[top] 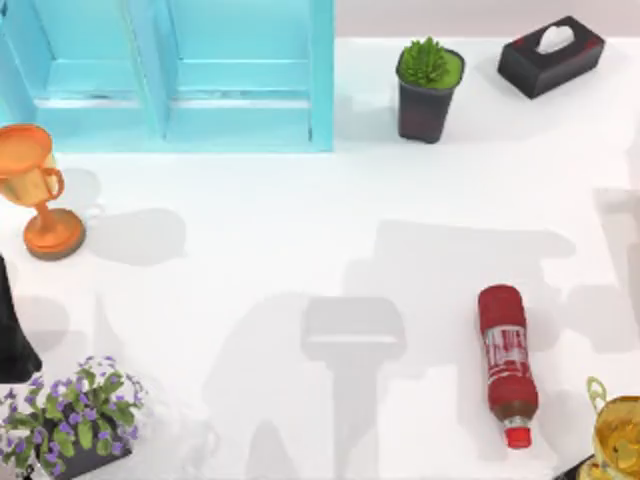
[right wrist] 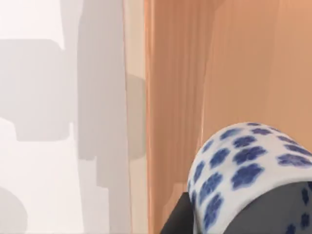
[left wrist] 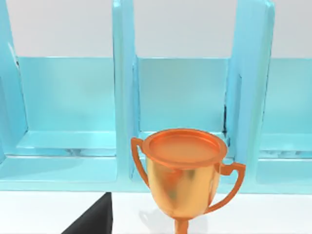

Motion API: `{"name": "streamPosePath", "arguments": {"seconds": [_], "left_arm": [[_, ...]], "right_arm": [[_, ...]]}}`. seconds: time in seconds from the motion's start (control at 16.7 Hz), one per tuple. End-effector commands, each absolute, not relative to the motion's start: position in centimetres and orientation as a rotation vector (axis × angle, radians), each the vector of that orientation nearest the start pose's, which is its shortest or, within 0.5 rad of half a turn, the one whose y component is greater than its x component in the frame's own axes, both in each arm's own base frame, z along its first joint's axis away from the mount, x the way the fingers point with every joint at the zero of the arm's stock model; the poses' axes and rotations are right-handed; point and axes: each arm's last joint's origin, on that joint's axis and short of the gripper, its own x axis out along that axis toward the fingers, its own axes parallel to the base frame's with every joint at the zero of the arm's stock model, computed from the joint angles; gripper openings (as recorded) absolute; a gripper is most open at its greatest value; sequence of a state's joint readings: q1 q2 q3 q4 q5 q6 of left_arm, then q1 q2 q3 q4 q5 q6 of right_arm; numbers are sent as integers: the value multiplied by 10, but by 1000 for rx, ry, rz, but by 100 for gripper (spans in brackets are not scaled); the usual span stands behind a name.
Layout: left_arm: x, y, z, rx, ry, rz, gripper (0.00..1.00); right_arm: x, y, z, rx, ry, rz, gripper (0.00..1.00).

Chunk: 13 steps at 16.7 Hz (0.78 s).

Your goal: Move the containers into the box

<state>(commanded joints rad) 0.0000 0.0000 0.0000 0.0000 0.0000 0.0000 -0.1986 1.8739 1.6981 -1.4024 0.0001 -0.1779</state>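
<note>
A white counter [top: 260, 230] fills the top view, crossed by grey shadows of the arms. Along its far edge stands a turquoise box [top: 170, 75] with upright dividers forming open compartments. To the right of it are a black pot with a green plant [top: 428, 88] and a black tissue box [top: 552, 55]. An orange trophy [top: 35, 190] stands at the left edge, a pot of purple flowers [top: 70, 415] at the near left corner, a red bottle [top: 507, 362] lies on its side toward the near right, and a gold trophy [top: 615, 430] sits at the near right corner.

The white cup with blue floral pattern [right wrist: 243, 170] shows close up in the right wrist view, with dark claw parts pressed against it, so I judge the right claw to be gripping it, over a wood-coloured box beside the counter's edge. It is still held over that box, so this cup is not yet delivered. The left wrist view looks across the orange trophy into the turquoise box's compartments, and the ones it shows hold nothing. A dark shape at the top view's left edge may be the left arm; whether its claw is open or closed I cannot tell. By that reckoning, some of the task is left.

The red bottle carries a red label with white markings, but its writing is too small to read. No other lettering is legible.
</note>
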Motion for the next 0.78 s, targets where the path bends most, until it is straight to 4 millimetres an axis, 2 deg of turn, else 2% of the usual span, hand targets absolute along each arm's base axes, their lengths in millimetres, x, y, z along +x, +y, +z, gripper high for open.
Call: {"name": "streamPosePath", "arguments": {"seconds": [0.12, 0.3, 0.42, 0.78], "left_arm": [[106, -1, 160, 0, 0, 0, 100], [106, -1, 160, 0, 0, 0, 100], [106, -1, 160, 0, 0, 0, 100], [106, -1, 160, 0, 0, 0, 100]], "right_arm": [[338, -107, 275, 13, 1579, -9, 0], [322, -141, 281, 8, 1574, -9, 0], [318, -148, 283, 7, 1573, -9, 0], [320, -147, 277, 6, 1575, -8, 0]]}}
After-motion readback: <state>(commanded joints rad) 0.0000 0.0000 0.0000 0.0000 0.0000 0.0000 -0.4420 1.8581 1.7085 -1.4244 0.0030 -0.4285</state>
